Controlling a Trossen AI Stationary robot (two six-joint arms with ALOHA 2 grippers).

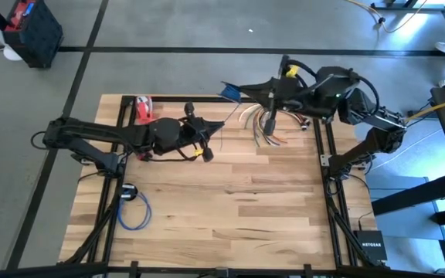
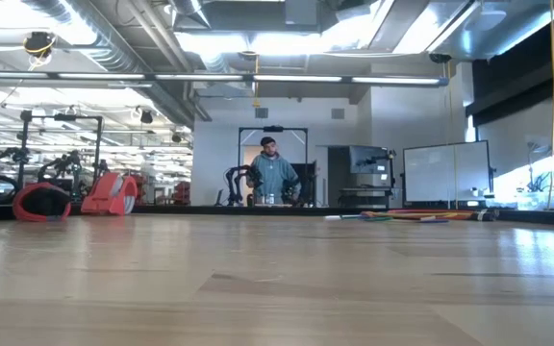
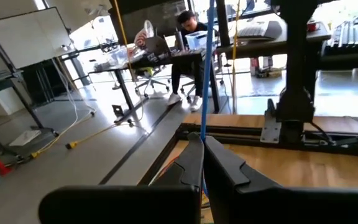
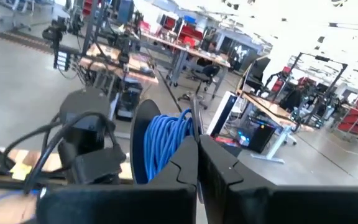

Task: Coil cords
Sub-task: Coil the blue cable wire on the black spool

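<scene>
Pinched shut on the limp, light blue cord [image 3: 207,74], the left gripper [image 3: 202,163] is matched by the right gripper [image 4: 197,163], closed on its coil [image 4: 164,144]; ends are best gripped.

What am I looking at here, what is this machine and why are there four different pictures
This is a two-armed robot at a wooden table. One picture looks straight down on it, one looks level across the tabletop at the room behind, where a person stands, and one comes from a camera on each wrist.

The left gripper has its fingers shut on a thin blue cord that runs up out of them. The right gripper is also shut, holding a coil of blue cord.

On the table lie a bunch of loose coloured cords near the far edge and a looped blue cord at the left.
</scene>
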